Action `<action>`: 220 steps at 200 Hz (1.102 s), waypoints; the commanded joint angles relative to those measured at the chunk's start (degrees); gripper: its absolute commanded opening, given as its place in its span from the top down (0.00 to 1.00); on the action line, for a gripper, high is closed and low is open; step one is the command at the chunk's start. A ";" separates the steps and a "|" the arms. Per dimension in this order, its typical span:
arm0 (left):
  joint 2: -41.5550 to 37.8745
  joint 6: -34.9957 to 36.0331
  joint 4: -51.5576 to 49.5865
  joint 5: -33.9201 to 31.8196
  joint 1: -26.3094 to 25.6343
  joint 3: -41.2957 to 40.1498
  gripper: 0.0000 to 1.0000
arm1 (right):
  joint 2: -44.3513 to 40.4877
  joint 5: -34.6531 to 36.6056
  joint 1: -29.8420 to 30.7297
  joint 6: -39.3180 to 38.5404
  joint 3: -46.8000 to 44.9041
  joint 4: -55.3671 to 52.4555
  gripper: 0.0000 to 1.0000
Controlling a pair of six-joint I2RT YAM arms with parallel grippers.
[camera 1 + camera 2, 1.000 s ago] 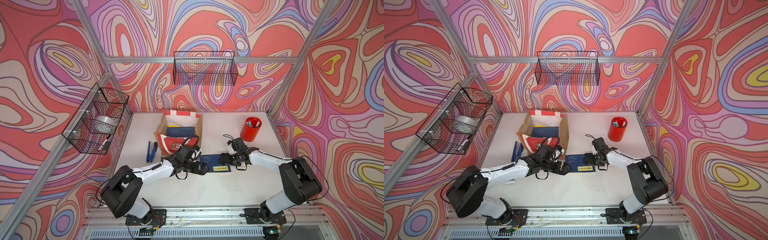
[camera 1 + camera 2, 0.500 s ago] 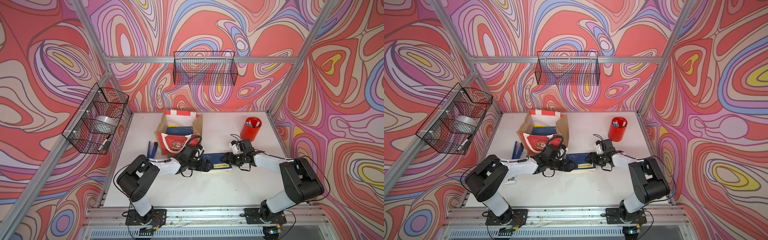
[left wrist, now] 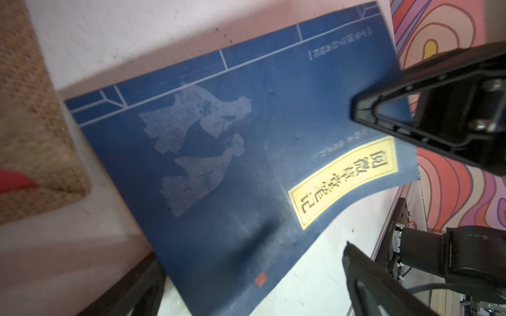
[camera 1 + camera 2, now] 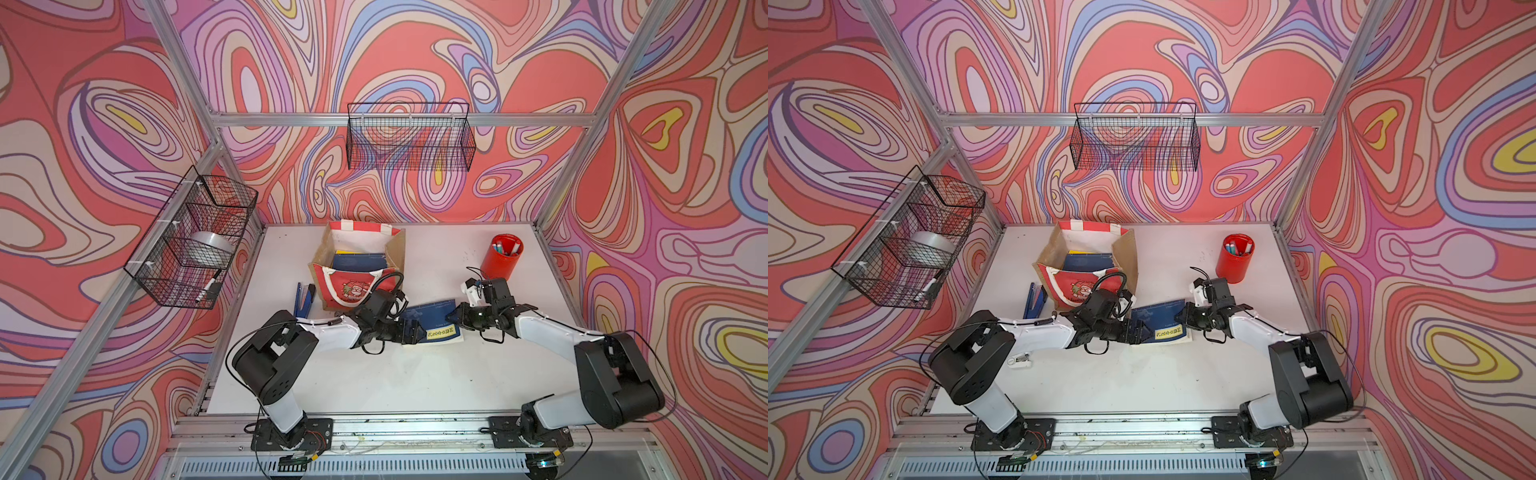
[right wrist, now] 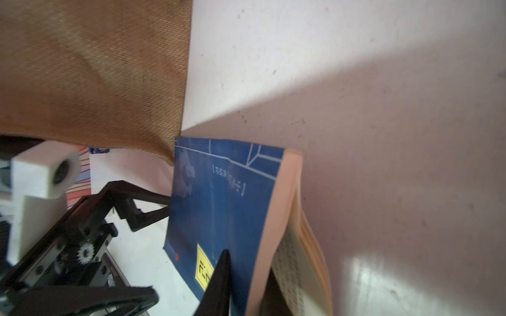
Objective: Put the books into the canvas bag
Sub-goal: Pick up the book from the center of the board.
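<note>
A navy book (image 4: 432, 320) (image 4: 1160, 318) with a yellow title label lies on the white table, just in front of the canvas bag (image 4: 395, 253) (image 4: 1125, 257). My right gripper (image 4: 455, 318) (image 5: 246, 284) is shut on the book's (image 5: 219, 205) right edge, one finger on the cover and one under it among fanned pages. That edge of the cover curls upward. My left gripper (image 4: 415, 330) (image 3: 249, 249) is open, its fingers straddling the book's (image 3: 232, 164) left edge. Other navy books (image 4: 359, 262) (image 4: 1088, 262) lie inside the bag.
A red pen cup (image 4: 500, 262) stands at the back right of the table. Left of the bag lies a blue stapler (image 4: 303, 297). Wire baskets hang on the back wall (image 4: 409, 141) and the left wall (image 4: 195, 237). A small white object (image 4: 1019, 360) lies under the left arm.
My right gripper's jaws have closed on the book's right edge. My left gripper has slid a little further onto the book, and the left arm's elbow has swung inward.
</note>
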 commanded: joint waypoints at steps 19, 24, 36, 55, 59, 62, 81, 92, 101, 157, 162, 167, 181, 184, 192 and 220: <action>-5.55 3.75 -1.94 1.73 0.83 -0.16 0.00 | -6.55 -1.09 0.38 -1.43 1.93 -8.15 0.84; -6.13 3.72 -1.71 1.88 1.18 -0.48 0.00 | -7.12 -1.60 0.36 -1.30 2.20 -8.55 0.83; -7.64 3.46 -0.54 2.99 2.07 -1.53 0.00 | -8.65 -2.45 0.23 -1.25 2.76 -9.92 0.84; -8.94 3.70 0.88 6.93 3.35 -2.54 0.00 | -12.26 -3.87 0.29 -1.31 4.06 -12.58 0.84; -8.91 3.82 1.14 7.83 3.45 -2.69 0.00 | -13.10 -4.33 0.35 -1.27 4.42 -13.05 0.84; -8.91 3.92 1.34 8.37 3.51 -2.81 0.00 | -13.68 -4.79 0.30 -1.21 4.60 -13.29 0.84; -8.73 3.34 4.13 11.10 3.86 -4.67 0.00 | -17.03 -7.58 0.35 -1.18 6.34 -14.77 0.84; -8.46 0.85 9.94 13.29 4.61 -7.15 0.00 | -18.84 -9.73 0.29 -0.86 7.14 -15.13 0.84; -8.30 -2.22 16.48 14.92 5.45 -9.54 0.00 | -19.92 -11.89 0.29 -0.81 7.89 -15.36 0.84; -7.14 -16.22 53.91 23.73 6.53 -17.54 0.00 | -22.39 -21.11 0.29 2.59 11.50 -13.30 0.84; -7.33 -17.08 56.18 23.96 6.61 -17.89 0.00 | -22.24 -21.54 0.30 2.42 11.99 -13.63 0.84; -7.58 -17.87 58.26 24.15 6.70 -18.10 0.00 | -22.14 -21.92 0.29 2.18 12.51 -13.94 0.84; -8.28 -19.34 61.08 25.34 7.14 -18.14 0.00 | -22.02 -22.76 0.31 1.85 13.41 -14.44 0.84; -8.33 -19.64 61.46 25.81 7.15 -18.00 0.00 | -21.97 -22.93 0.29 1.90 13.55 -14.44 0.84; -8.45 -20.48 62.30 27.09 7.16 -17.23 0.00 | -21.89 -23.01 0.29 2.06 13.73 -14.22 0.84; -8.42 -25.86 68.57 30.66 7.33 -15.98 0.06 | -21.60 -21.01 0.30 1.70 14.08 -14.13 0.84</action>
